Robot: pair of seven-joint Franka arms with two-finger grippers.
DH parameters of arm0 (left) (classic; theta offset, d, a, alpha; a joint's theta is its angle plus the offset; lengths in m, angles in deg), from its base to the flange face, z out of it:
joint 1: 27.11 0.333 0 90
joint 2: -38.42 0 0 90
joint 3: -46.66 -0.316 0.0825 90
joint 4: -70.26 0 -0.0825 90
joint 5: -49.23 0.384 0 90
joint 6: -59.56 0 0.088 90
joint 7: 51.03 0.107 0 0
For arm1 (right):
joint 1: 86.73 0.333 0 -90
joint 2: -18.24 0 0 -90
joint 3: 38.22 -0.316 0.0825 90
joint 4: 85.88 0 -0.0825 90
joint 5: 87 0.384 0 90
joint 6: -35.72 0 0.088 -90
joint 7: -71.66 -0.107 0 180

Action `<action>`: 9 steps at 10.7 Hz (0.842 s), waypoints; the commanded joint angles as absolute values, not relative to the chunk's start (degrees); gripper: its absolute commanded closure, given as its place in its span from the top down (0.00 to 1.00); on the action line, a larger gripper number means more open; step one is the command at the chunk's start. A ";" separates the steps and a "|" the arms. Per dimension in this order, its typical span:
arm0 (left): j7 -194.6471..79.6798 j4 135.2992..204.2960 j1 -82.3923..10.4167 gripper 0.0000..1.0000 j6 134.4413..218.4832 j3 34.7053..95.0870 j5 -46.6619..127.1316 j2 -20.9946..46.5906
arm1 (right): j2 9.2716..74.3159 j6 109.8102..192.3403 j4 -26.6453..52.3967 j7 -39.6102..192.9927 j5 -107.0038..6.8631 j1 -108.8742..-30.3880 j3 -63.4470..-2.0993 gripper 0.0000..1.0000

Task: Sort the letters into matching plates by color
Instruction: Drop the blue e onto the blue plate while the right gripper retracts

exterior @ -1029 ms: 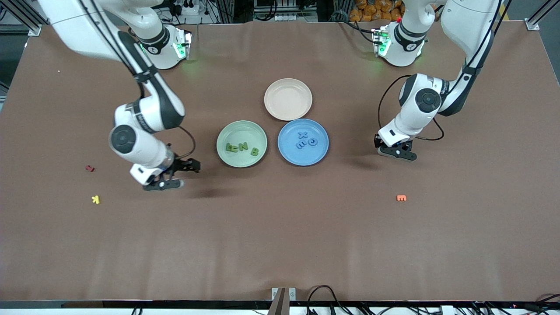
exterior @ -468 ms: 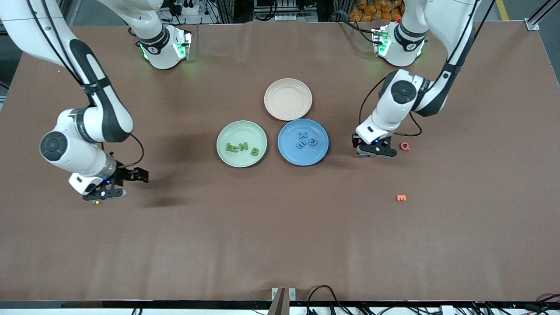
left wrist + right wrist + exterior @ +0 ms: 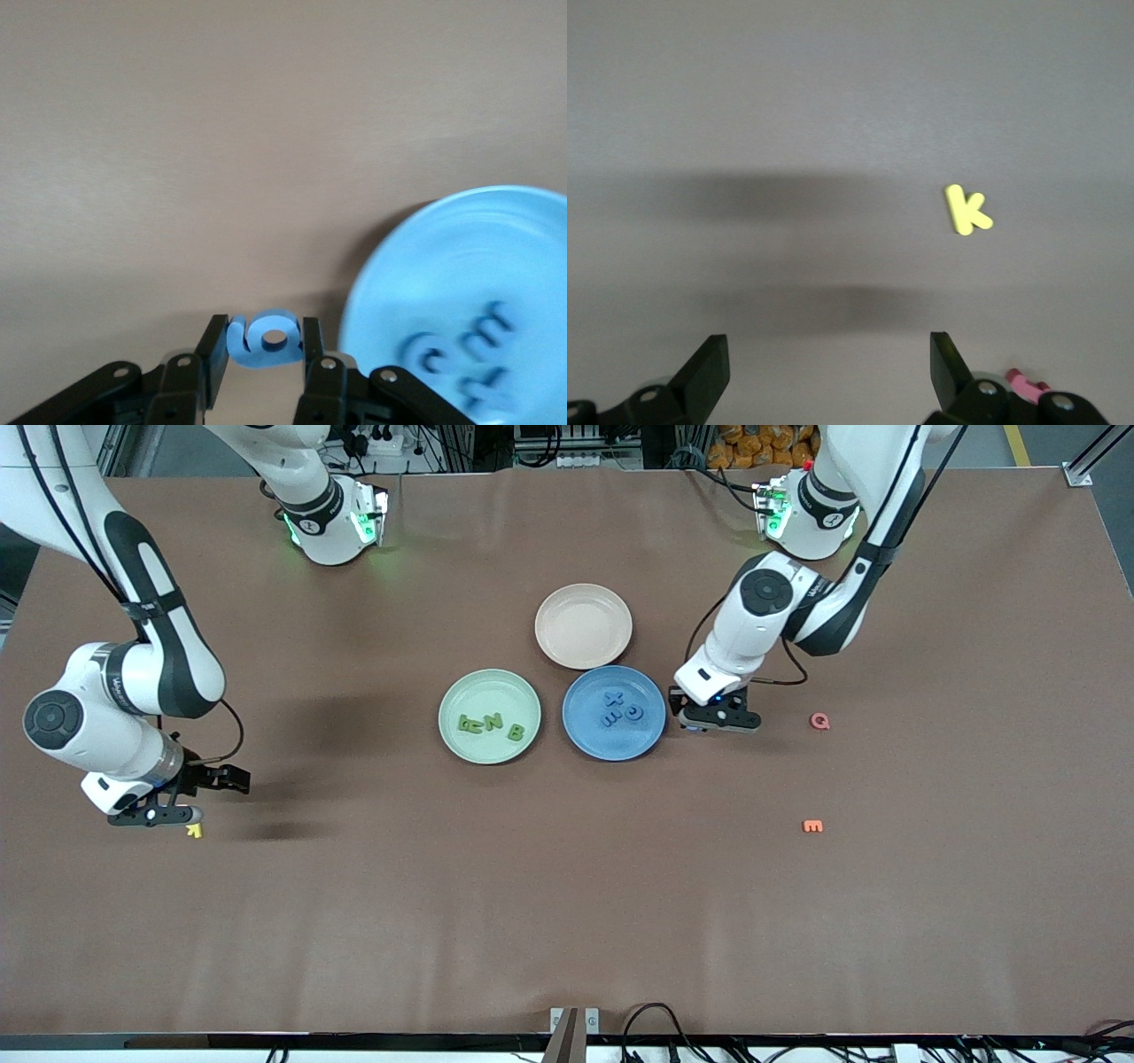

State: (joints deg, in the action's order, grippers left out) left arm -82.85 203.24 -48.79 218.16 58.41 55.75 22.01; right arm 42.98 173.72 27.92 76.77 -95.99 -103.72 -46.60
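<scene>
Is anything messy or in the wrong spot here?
Nothing stands out. The small green foam letters lie in the pale green round plate, the blue ones in the blue round plate, and the left end effector carries another blue letter.

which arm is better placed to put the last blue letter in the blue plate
Left. The left gripper is shut on a blue letter just beside the blue plate. The right gripper is open over bare table near the yellow letter, at the right arm's end.

My left gripper (image 3: 263,354) holds a letter (image 3: 264,338) just beside the plate (image 3: 644,738). Three letters (image 3: 618,709) lie in it.
</scene>
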 commanded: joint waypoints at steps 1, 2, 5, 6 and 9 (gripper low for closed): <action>-90.74 196.93 -50.40 0.00 210.84 61.94 54.32 21.72 | 42.86 173.01 26.18 77.11 -97.20 -103.26 -43.86 1.00; -92.15 195.08 -51.27 0.00 208.56 62.30 54.32 21.55 | 41.46 172.83 26.18 77.02 -97.11 -102.03 -42.28 1.00; -95.41 190.86 -53.74 0.00 203.37 62.48 54.32 21.11 | 36.19 165.30 24.96 77.02 -96.94 -100.01 -40.16 1.00; -96.55 189.63 -53.83 0.00 202.22 63.35 54.32 20.84 | 34.78 162.57 23.82 76.93 -96.24 -97.74 -38.15 1.00; -97.44 184.97 -53.83 0.45 197.30 65.54 54.32 19.70 | 30.21 152.48 19.61 76.93 -95.44 -96.22 -36.90 1.00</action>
